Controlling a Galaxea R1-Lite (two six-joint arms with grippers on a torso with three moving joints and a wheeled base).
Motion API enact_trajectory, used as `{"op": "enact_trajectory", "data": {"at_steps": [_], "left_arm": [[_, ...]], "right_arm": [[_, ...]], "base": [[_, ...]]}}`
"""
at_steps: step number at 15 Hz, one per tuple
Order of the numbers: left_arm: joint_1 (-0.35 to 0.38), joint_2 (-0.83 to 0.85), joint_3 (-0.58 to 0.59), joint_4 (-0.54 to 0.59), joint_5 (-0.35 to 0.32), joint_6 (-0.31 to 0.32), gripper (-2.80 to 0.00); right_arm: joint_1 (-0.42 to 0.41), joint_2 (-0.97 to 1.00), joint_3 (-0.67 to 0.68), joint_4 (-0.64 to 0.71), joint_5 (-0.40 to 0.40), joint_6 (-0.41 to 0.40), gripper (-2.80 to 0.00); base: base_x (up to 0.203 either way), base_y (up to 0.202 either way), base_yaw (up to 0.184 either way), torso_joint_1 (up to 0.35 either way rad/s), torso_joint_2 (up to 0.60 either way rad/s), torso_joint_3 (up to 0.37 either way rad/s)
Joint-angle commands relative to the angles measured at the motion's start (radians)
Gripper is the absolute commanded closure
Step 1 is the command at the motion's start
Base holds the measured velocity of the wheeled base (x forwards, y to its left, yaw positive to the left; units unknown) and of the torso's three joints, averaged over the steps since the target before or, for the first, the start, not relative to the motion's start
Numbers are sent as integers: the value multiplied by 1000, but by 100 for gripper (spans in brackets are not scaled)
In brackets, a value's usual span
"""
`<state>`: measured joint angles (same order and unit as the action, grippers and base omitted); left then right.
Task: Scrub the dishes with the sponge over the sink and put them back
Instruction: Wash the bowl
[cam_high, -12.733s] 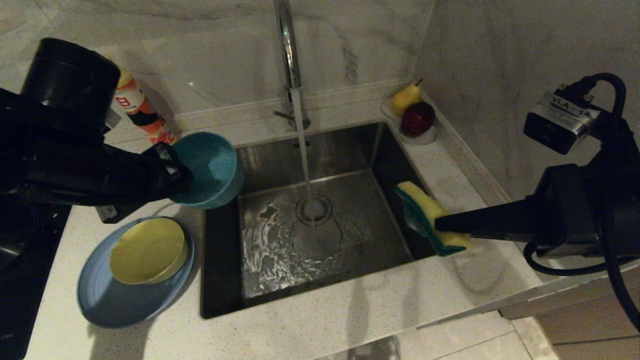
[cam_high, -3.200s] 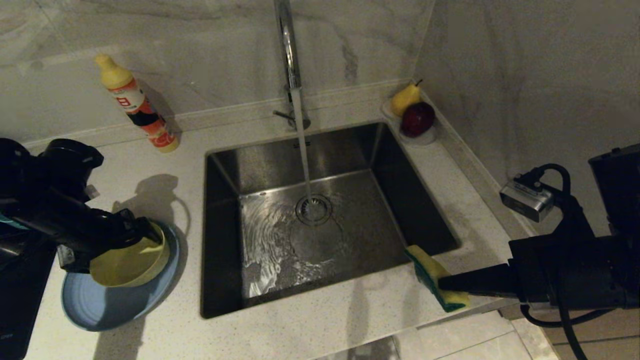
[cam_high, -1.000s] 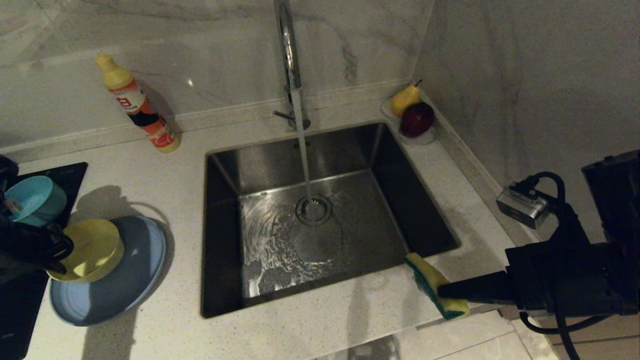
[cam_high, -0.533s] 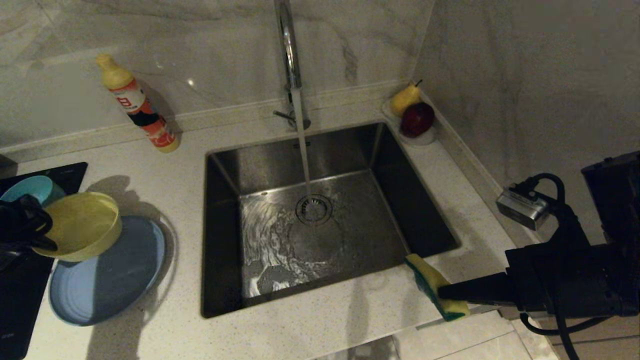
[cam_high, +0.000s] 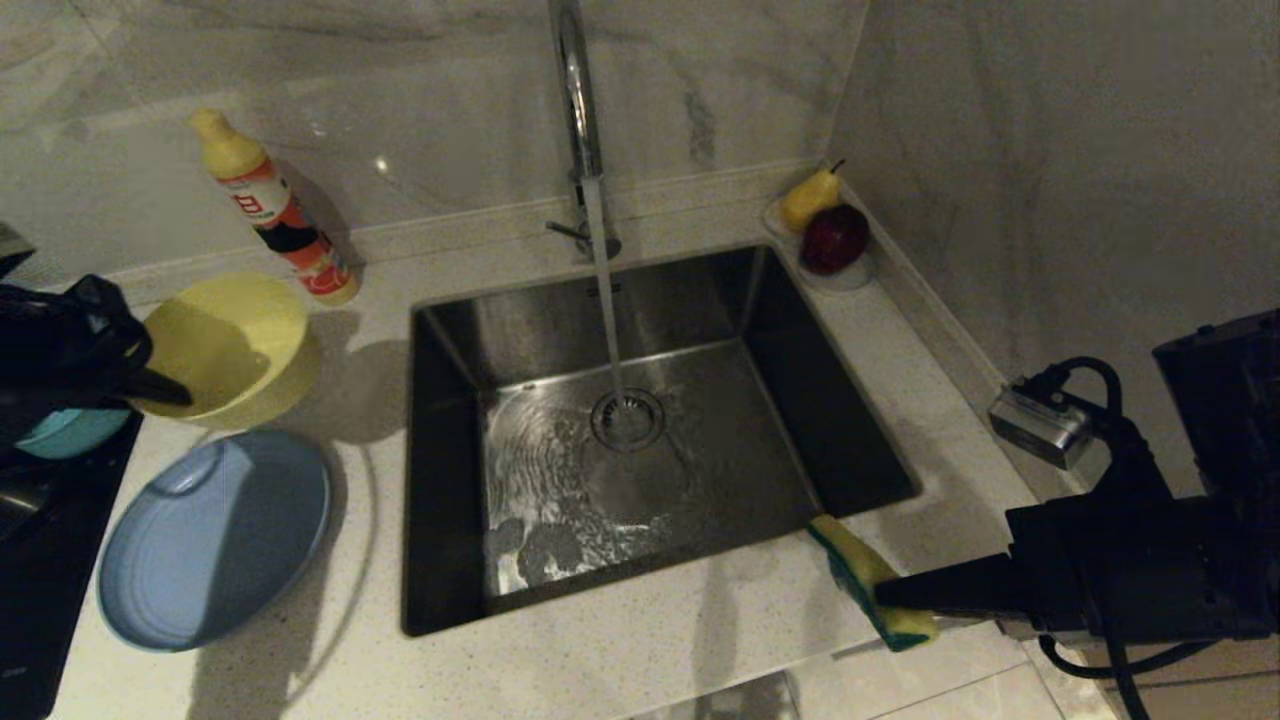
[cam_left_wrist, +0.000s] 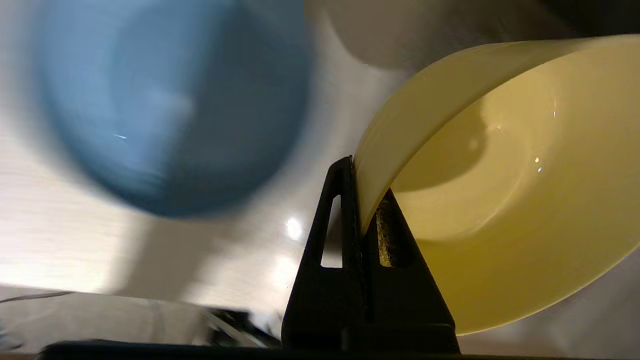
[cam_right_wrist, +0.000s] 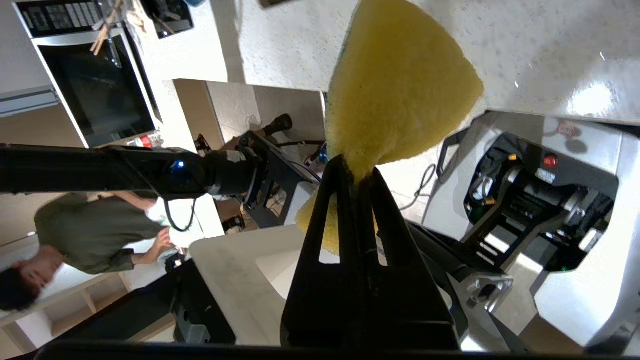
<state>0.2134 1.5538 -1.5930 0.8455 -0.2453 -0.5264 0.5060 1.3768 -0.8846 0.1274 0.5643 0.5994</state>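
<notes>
Far left, the left gripper (cam_high: 165, 388) was clamped on the rim of the yellow bowl (cam_high: 238, 345), one finger inside the rim and one outside as the left wrist view showed (cam_left_wrist: 361, 200). The bowl hung tilted above the counter (cam_high: 620, 650), opening turned toward the gripper, left of the sink (cam_high: 640, 440) and near the detergent bottle (cam_high: 270, 210). Under the left arm a teal bowl (cam_high: 65, 432) showed partly at the edge of the black cooktop (cam_high: 40, 560). The blue plate (cam_high: 215, 535) lay flat on the counter nearer than the yellow bowl, apart from it and bare.

Centre: water ran from the faucet (cam_high: 578, 90) onto the drain strainer (cam_high: 627, 418); the sink floor was wet.

Far right corner of the counter: a small dish with a pear (cam_high: 810, 195) and a red apple (cam_high: 835, 238).

Near right, the right gripper (cam_high: 885, 595) was closed tight on the sponge (cam_high: 872, 580), pinching it near its middle. The sponge stood on edge, green side toward the sink, over the counter just off the sink's near right corner. Whether it touched the counter could not be told.
</notes>
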Motion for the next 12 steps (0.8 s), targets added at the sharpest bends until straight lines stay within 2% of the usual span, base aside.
{"op": "enact_trajectory", "data": {"at_steps": [1,3,6,8,12], "left_arm": [[-193,25,-20,2,11,-77,0],[-316,98,-57,-25,62,-159,0],[-449,241,-133,-76,180,-232,0],[-503,345,-213,-88,232,-282,0],[-560,479,-285,-147,257,-331,0]], "right_arm": [[0,3,26,-27,3,3,0],[0,-1,53,-83,2,5,0],[0,4,55,-89,2,4,0],[0,-5,50,-91,3,2,0],[0,-22,55,-90,2,0,0]], "base": [[0,0,0,0,0,0],[0,0,0,0,0,0],[0,0,0,0,0,0],[0,0,0,0,0,0],[0,0,0,0,0,0]]}}
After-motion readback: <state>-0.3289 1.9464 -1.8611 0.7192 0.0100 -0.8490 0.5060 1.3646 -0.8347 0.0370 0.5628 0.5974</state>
